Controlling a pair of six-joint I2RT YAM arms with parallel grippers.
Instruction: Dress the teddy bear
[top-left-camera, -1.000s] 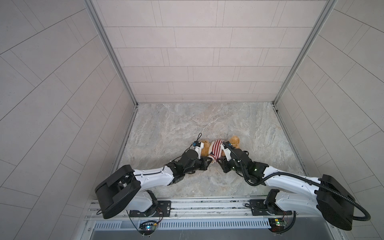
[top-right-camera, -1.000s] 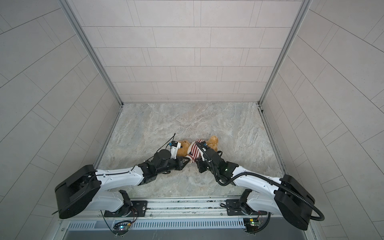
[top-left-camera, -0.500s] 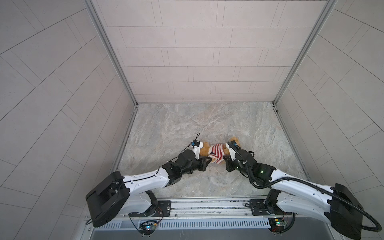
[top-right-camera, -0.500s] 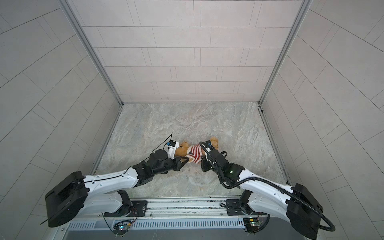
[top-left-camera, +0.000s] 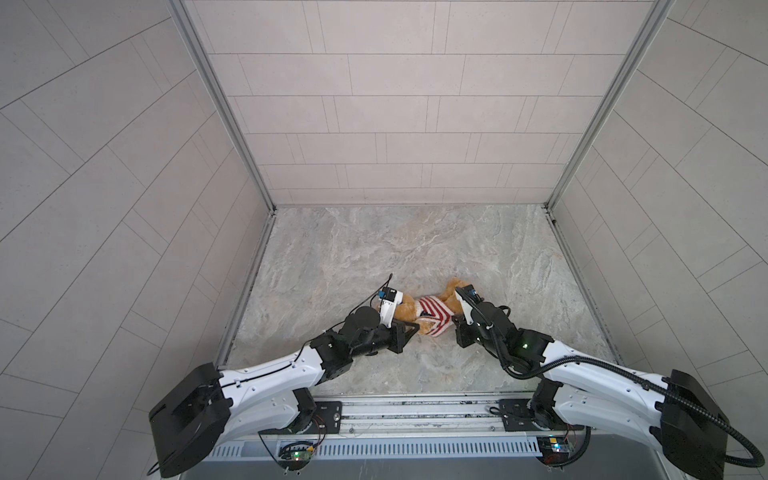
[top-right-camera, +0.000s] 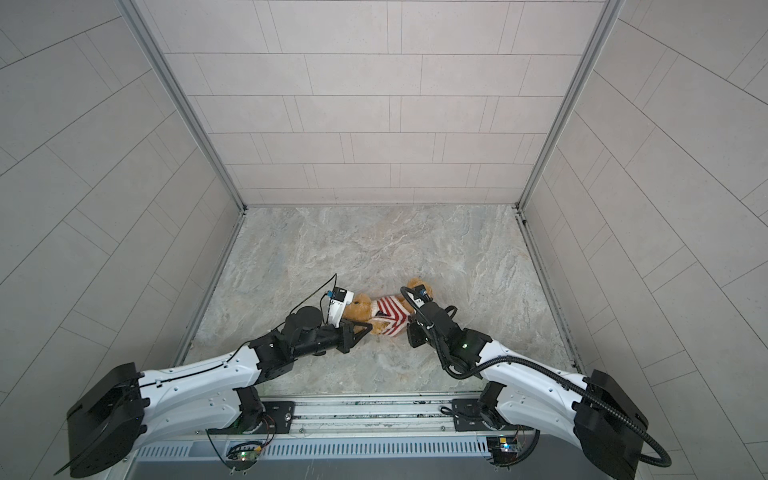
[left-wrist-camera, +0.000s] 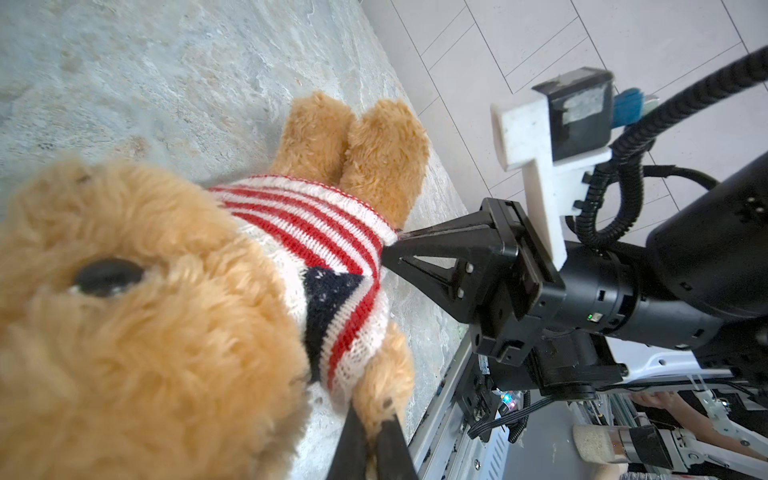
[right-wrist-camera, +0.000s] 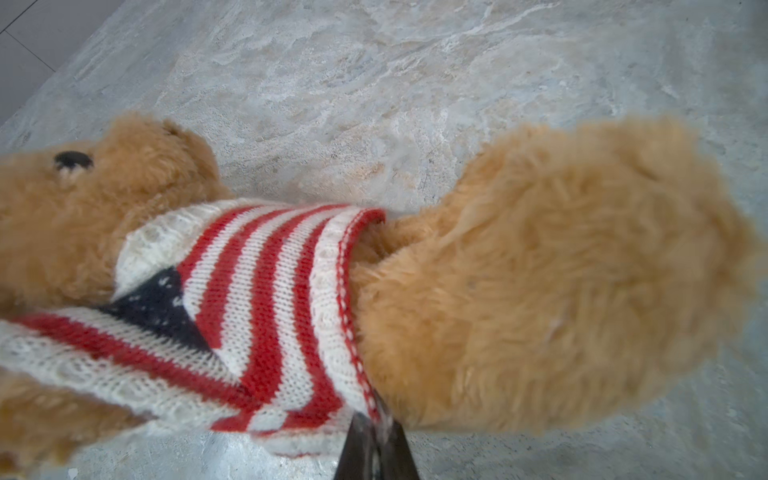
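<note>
Currently the teddy bear (top-left-camera: 405, 311) lies near the front of the marble counter (top-left-camera: 374, 249), wearing a red-and-white striped sweater (top-left-camera: 434, 313). The left tool (left-wrist-camera: 376, 430) is clamped on its paw; the right tool (right-wrist-camera: 374, 419) pinches the sweater's hem.

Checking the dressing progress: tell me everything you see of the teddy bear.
The teddy bear is fluffy golden-brown plush with a dark eye, lying on the marbled tabletop. A red-and-white striped knitted sweater with a navy patch covers its torso; both legs stick out bare. The left gripper is shut on one paw, the right gripper on the sweater's hem.
</note>
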